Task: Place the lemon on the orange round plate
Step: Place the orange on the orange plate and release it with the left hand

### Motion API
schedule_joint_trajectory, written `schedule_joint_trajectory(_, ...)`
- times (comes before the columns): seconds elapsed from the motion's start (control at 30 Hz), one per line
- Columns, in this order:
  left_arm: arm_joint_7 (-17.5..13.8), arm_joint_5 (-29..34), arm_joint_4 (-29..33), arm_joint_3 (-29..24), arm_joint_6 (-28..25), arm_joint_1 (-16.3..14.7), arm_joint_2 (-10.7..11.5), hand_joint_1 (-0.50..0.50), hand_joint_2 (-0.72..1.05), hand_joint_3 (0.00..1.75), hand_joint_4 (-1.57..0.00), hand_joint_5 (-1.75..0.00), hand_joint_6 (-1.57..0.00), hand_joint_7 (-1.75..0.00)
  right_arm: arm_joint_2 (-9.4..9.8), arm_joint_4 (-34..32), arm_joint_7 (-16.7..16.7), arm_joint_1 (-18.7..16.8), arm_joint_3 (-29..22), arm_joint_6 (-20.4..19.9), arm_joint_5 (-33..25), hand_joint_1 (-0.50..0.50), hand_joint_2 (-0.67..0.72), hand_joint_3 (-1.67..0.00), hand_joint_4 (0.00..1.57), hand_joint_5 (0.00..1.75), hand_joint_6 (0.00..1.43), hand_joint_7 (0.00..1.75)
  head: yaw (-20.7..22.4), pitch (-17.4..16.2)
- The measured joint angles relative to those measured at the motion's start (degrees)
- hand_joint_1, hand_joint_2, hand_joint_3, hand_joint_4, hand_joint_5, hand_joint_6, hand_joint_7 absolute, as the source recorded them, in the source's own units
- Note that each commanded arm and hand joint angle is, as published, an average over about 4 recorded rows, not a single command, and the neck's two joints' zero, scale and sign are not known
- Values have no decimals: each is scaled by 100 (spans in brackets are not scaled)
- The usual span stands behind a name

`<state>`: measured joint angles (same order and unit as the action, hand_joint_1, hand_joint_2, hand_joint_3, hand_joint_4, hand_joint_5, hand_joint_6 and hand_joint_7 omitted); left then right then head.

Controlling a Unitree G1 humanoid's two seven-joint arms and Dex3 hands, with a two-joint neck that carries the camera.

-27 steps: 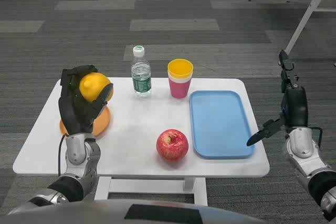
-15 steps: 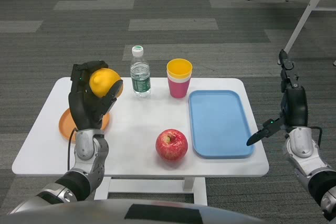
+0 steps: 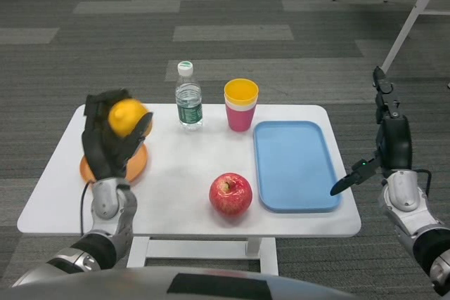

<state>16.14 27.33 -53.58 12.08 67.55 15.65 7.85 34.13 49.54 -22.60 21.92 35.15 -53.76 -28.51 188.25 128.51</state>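
One left hand (image 3: 109,142) grips the lemon (image 3: 126,117) above the orange plate (image 3: 137,163) (right hand (image 3: 387,147) open).

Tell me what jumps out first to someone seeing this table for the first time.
The left robot hand stands out at once: it holds a bright yellow lemon up over the orange plate at the table's left edge. Next comes the red apple near the front middle, beside the big blue tray on the right. The right robot hand waits off the table's right side.

Lemon (image 3: 126,116) — yellow, gripped in left hand (image 3: 109,138), above orange round plate (image 3: 135,164) at table's left.
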Motion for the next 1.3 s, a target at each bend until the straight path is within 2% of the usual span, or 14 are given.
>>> schedule_joint_trajectory(0.13,-25,53,-735,-293,7,93,2,-50,96,9,0,-113,-112,-161,4,4,-1,-2,11,1,-1,-46,60,0,23,0,0,0,1,0)
schedule_joint_trajectory(0.3,-37,83,-1790,-605,-185,496,5,-50,96,9,0,-113,-102,-155,5,9,-1,-5,16,2,0,-46,60,0,23,0,0,0,-1,-7)
schedule_joint_trajectory(0.43,-42,81,-2357,-654,-453,765,-1,-50,96,9,0,-113,-101,-154,4,8,-1,-5,17,2,0,-46,60,0,23,0,0,0,-7,-12)
schedule_joint_trajectory(0.5,-53,63,-2520,-668,-596,854,-7,-50,91,9,0,-113,-92,-150,4,8,-1,-5,17,2,-1,-46,60,0,23,0,0,0,-12,-6)
schedule_joint_trajectory(0.53,-64,7,-2538,-672,-652,863,-8,-50,89,9,0,-113,-81,-147,4,8,-1,-5,17,2,-1,-46,60,0,23,0,0,0,-16,1)
schedule_joint_trajectory(0.57,-84,-87,-2554,-675,-709,873,-6,-50,87,9,0,-110,-64,-136,4,8,-1,-5,17,2,-1,-46,60,0,23,0,0,0,-22,9)
schedule_joint_trajectory(0.63,-123,-359,-2619,-676,-810,898,9,-50,87,9,0,-95,-33,-112,4,9,-1,-5,17,2,-1,-46,60,0,23,0,0,0,-30,24)
schedule_joint_trajectory(0.7,-141,-535,-2674,-696,-976,935,22,-50,83,7,0,-82,-17,-93,4,9,-1,-5,18,2,-1,-46,60,0,24,0,0,0,-33,30)
schedule_joint_trajectory(0.87,-141,-622,-2727,-867,-1493,968,31,-50,78,7,0,-82,-5,-73,4,9,-1,-5,19,2,-1,-46,60,0,24,0,0,0,-36,31)
schedule_joint_trajectory(1.0,-130,-862,-2770,-901,-1949,988,107,-50,105,0,0,-82,0,-59,4,8,-1,-5,22,2,0,-46,60,0,26,0,0,0,-18,26)
schedule_joint_trajectory(1.03,-126,-885,-2780,-927,-2019,993,119,-50,105,2,0,-80,0,-58,4,8,-1,-5,22,2,0,-46,60,0,26,0,0,0,-9,22)
schedule_joint_trajectory(1.13,-116,-890,-2797,-1059,-2048,995,116,-50,105,4,0,-72,0,-56,4,8,-1,-5,22,2,-1,-46,60,0,24,0,0,0,4,9)
schedule_joint_trajectory(1.3,-107,-891,-2809,-1177,-2045,995,99,-50,105,7,0,-77,0,-52,4,8,-1,-5,22,2,-1,-46,60,0,26,0,0,0,20,4)
